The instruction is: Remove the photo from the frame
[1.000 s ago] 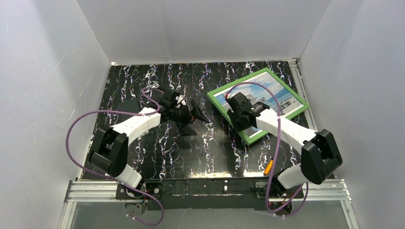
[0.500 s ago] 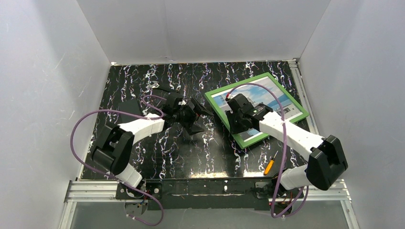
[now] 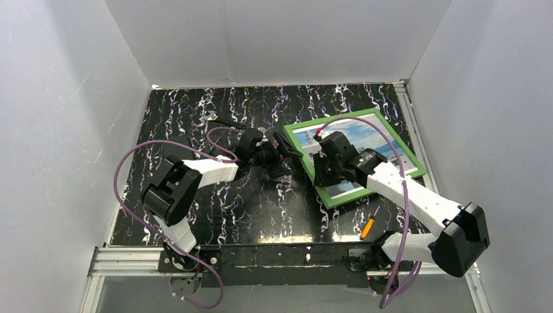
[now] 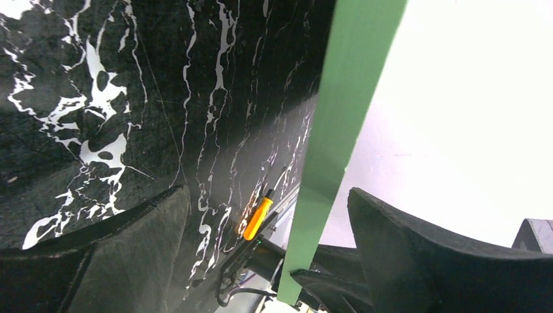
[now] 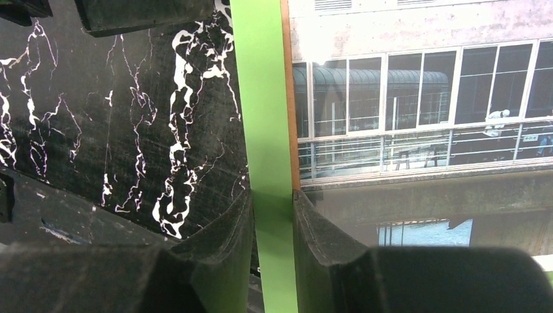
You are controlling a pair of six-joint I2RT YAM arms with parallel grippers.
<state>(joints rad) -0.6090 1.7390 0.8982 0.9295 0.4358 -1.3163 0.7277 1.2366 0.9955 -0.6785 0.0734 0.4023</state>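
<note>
One frame (image 5: 263, 117) lies on the desk (image 3: 261, 208) toward its far right corner, with one photo (image 5: 417, 98) seated in it. Right gripper (image 5: 272, 215): jaws closed on the green rail nearest the desk's centre, one finger on each side. Left gripper (image 4: 267, 192): jaws spread wide, straddling that rail with gaps on both sides. One orange screwdriver (image 3: 368, 227) lies by the near edge, right side.
</note>
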